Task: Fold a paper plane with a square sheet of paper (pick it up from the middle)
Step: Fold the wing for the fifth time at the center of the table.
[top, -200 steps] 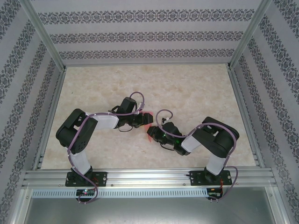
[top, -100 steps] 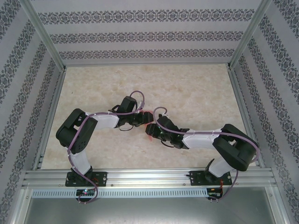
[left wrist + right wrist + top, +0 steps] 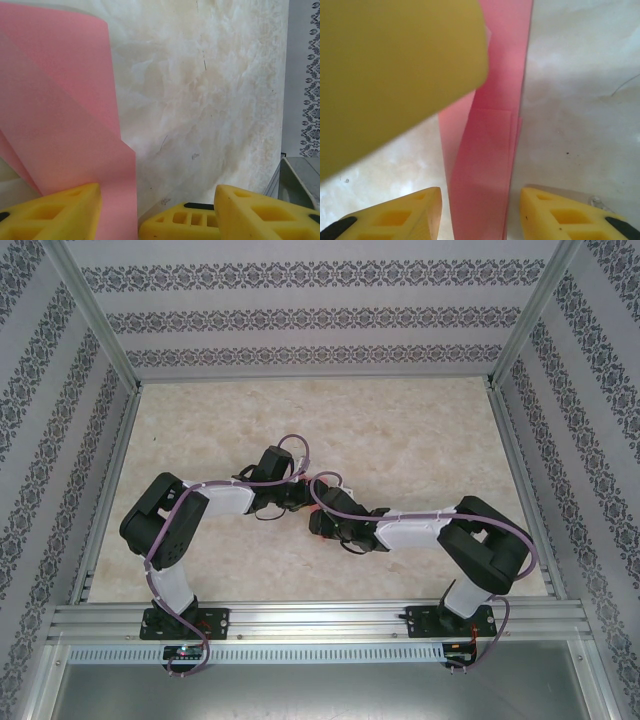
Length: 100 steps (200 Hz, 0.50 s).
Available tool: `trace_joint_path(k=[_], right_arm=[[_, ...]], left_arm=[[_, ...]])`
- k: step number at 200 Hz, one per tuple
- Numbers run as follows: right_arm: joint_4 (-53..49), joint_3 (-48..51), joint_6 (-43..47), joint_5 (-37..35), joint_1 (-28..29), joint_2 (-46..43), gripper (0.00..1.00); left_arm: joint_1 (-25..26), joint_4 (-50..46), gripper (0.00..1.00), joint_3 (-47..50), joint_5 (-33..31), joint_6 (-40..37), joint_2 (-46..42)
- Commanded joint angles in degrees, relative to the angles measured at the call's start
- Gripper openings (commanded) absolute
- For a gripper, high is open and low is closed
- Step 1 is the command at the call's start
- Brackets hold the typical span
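Met over the pale marbled tabletop (image 3: 400,420) between patterned walls (image 3: 300,315), hiding most of the pink paper plane (image 3: 485,165), left gripper (image 3: 157,190) spread beside it, right gripper (image 3: 481,192) spread astride it.

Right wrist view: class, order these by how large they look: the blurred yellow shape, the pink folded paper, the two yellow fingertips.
1. blurred yellow shape, though it sits very near the lens, which inflates it
2. pink folded paper
3. yellow fingertips, the two look alike

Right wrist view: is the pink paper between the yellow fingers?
Yes, the pink paper runs straight between the two spread yellow fingers.
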State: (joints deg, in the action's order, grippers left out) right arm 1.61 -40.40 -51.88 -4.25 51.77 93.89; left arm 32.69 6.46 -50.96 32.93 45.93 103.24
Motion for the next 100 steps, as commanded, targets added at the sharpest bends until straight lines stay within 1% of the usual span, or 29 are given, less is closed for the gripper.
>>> trace_joint_path(k=[1,64,100], right_arm=[[-1.26,-1.25,1.43,-1.72,0.53,1.71,0.45],[-1.80,-1.40,1.35,-2.02,0.79,2.71,0.34],[-0.30,-0.43,1.16,-1.10,0.70,2.36,0.30]], left_arm=[[0.30,2.82,0.62,-1.17,0.12,0.50,-0.01],[0.28,2.89,0.62,-1.50,0.47,0.74,0.27],[0.27,2.64,0.62,-1.97,0.47,0.74,0.28]])
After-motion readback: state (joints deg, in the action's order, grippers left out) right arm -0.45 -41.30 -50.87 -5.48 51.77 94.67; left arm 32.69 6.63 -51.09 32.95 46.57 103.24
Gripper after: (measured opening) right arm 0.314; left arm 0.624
